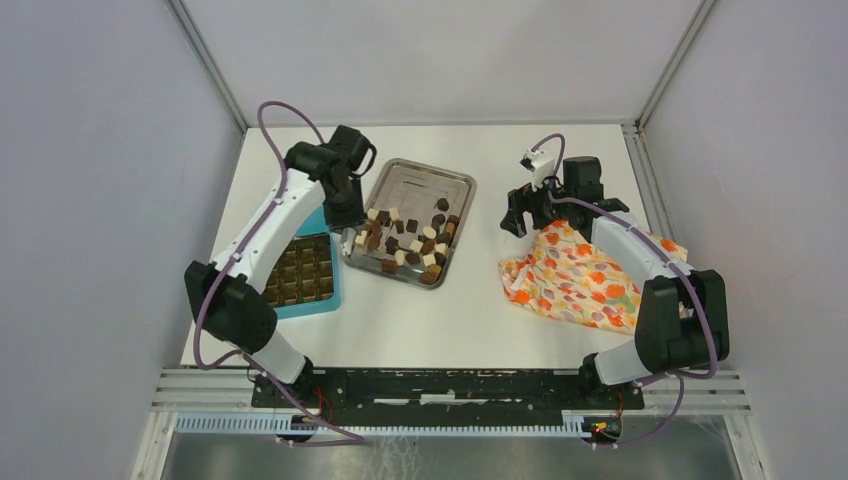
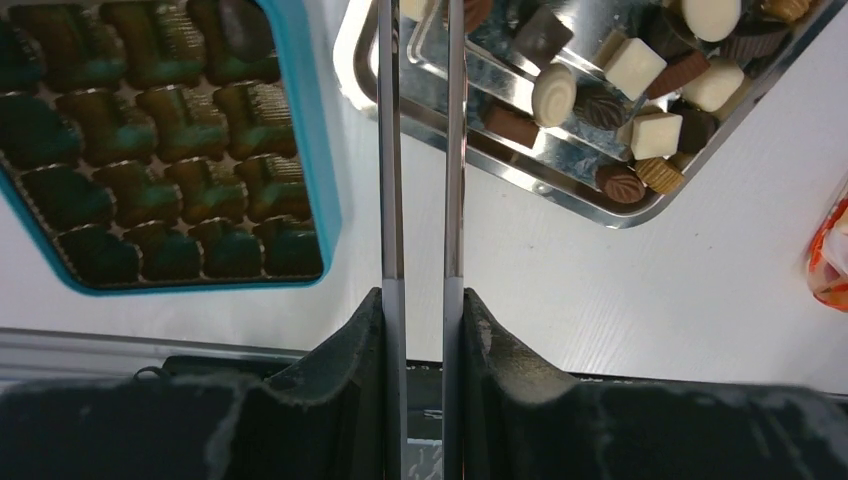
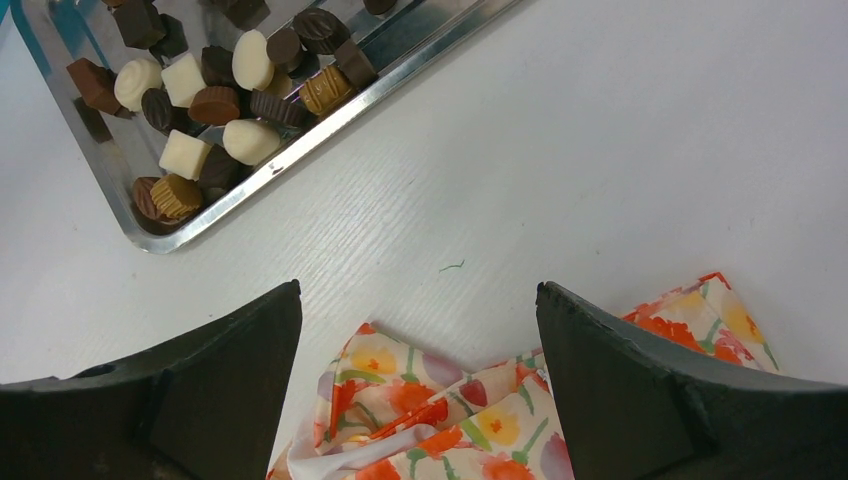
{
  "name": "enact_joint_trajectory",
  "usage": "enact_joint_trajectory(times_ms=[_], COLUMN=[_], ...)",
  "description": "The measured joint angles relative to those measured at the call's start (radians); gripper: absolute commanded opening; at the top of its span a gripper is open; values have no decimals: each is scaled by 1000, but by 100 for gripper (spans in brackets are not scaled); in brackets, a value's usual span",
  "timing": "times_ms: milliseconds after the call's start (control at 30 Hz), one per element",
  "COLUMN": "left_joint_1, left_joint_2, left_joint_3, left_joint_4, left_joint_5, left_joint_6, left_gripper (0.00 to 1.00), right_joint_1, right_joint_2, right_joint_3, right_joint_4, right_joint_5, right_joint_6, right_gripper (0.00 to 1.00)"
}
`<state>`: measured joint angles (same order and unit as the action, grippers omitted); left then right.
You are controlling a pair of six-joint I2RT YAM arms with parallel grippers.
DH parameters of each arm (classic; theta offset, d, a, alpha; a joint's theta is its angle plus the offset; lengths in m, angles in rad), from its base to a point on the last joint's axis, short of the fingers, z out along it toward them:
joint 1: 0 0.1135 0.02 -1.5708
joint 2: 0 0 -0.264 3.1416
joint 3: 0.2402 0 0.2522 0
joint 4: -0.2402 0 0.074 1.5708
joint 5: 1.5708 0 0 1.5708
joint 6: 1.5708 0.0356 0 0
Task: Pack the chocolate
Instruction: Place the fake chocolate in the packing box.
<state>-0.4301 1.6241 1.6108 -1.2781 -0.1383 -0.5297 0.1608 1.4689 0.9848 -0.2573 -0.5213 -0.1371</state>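
Top external view.
- Left gripper point(image 1: 348, 212): hangs at the left corner of the steel tray point(image 1: 425, 170), between tray and teal compartmented box point(image 1: 335, 280). Too small here to tell how the jaws stand.
- Right gripper point(image 1: 517, 218): hovers above the far edge of the orange floral cloth point(image 1: 575, 280), well apart from the tray.
- Chocolate point(image 1: 410, 243): lies heaped in the near half of the tray, as dark, mid-brown and cream pieces.
- White table point(image 1: 470, 310): carries box, tray and cloth.

Left wrist view.
- Left gripper point(image 2: 422, 300): bears two long steel blades point(image 2: 391, 150), one along each finger's inner face, parallel with a narrow gap between.
- Blade tips: reach over the tray rim point(image 2: 545, 185) and run off the top edge. Cannot tell whether a piece sits between them.
- Chocolate point(image 2: 640, 65): sits in the tray, right of the blades, as cubes, rounds and ridged shells.
- Teal box point(image 2: 320, 150): lies just left of the blades and shows rows of dark brown moulded cavities.
- Cloth point(image 2: 830, 255): peeks in at the right edge.

Right wrist view.
- Right gripper point(image 3: 417, 310): stands wide apart and grips nothing.
- Black fingers point(image 3: 230, 380): flank the crumpled cloth point(image 3: 440, 410) below.
- Chocolate point(image 3: 250, 140): lies piled in the tray corner at upper left, inside the rim point(image 3: 400, 86), apart from gripper and cloth.
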Motion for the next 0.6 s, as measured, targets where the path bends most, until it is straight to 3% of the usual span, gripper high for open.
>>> enact_joint_trajectory(times_ms=[400, 600], left_joint_1=[208, 233], left_joint_2=[-172, -195], left_joint_3=[-121, -180], left_joint_4=[-98, -107], left_joint_5=[-75, -92], left_joint_6=[46, 56], left_gripper=[14, 15], right_joint_1=[0, 0], right_joint_2=[0, 0], right_joint_3=[0, 0], right_joint_4=[0, 0], right_joint_5=[-11, -19], right_joint_6=[1, 1], right_gripper=[92, 92])
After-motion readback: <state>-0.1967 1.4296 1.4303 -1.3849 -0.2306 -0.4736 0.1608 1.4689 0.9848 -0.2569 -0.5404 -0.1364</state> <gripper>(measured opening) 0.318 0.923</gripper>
